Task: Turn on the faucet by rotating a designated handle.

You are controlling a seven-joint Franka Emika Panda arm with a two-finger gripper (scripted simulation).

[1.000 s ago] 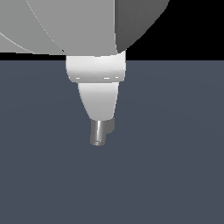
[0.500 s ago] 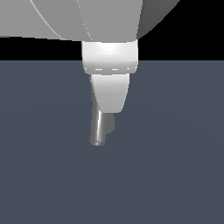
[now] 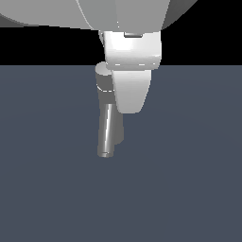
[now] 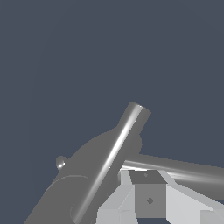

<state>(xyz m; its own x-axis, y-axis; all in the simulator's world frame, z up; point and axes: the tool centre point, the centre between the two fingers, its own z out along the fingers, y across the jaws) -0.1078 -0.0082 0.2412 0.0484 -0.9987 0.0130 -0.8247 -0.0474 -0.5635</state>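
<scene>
In the exterior view the faucet [image 3: 105, 97] stands as a grey column with a round cap, and its shiny spout [image 3: 108, 132] slants down. The white arm [image 3: 132, 71] hangs just to the exterior view's right of the cap and hides the gripper there. In the wrist view the spout [image 4: 114, 153] crosses the dark faucet body [image 4: 78, 183]. The grey rod handle [image 4: 179, 169] sticks out sideways from the body. My gripper [image 4: 149, 199] sits right against the handle. Only one grey and white finger block shows, so I cannot tell how the jaws stand.
A flat dark grey-blue floor [image 3: 189, 179] lies all around the faucet, with black background above it. A small shiny ball [image 4: 61, 162] shows at the far side of the faucet body in the wrist view.
The arm has moved up and to the exterior view's right. It uncovered the faucet's column and cap, which it hid before. The spout looks unmoved.
</scene>
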